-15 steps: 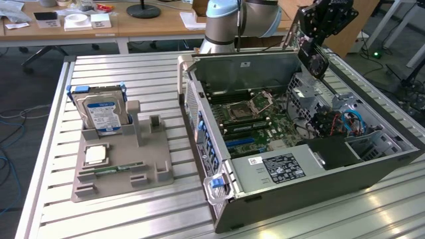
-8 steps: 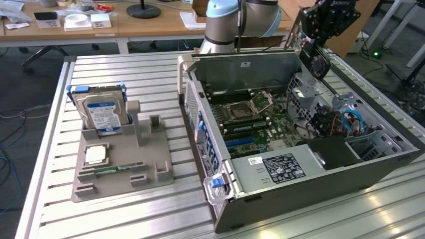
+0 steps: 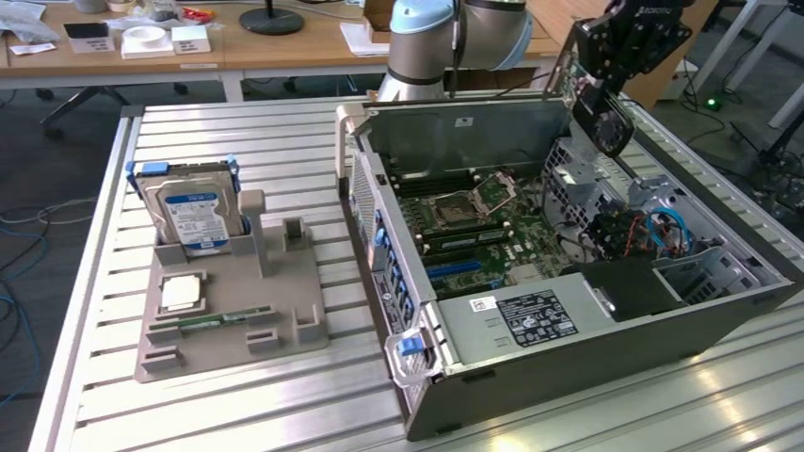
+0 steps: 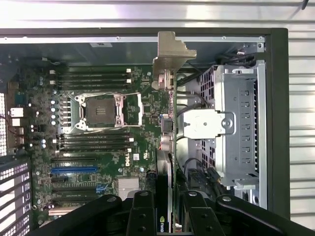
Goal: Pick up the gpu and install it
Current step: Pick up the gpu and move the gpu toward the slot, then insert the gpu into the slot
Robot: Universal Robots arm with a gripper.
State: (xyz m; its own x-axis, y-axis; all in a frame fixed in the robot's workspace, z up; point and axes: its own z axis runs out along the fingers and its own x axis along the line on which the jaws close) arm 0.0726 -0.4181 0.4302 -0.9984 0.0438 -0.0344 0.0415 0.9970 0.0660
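Note:
My gripper [image 3: 628,42] hangs above the far right corner of the open computer case [image 3: 566,363] and is shut on the gpu [image 3: 607,118], a dark card with a round fan, held on edge. In the wrist view the gpu [image 4: 166,123] runs edge-on from between my black fingers [image 4: 142,214], and its pale metal bracket [image 4: 172,51] is at the far end. My gripper [image 4: 167,219] holds it over the seam between the green motherboard [image 4: 98,147] and the metal drive cage [image 4: 236,123]. A blue slot [image 4: 74,169] on the board lies off to one side of the card.
On the slatted table at the exterior view's left, a grey holder tray [image 3: 296,330] carries a silver hard drive [image 3: 188,212], a processor chip [image 3: 183,292] and a green memory stick [image 3: 214,320]. Blue cables [image 3: 666,231] sit in the case's right bay. Desks stand behind.

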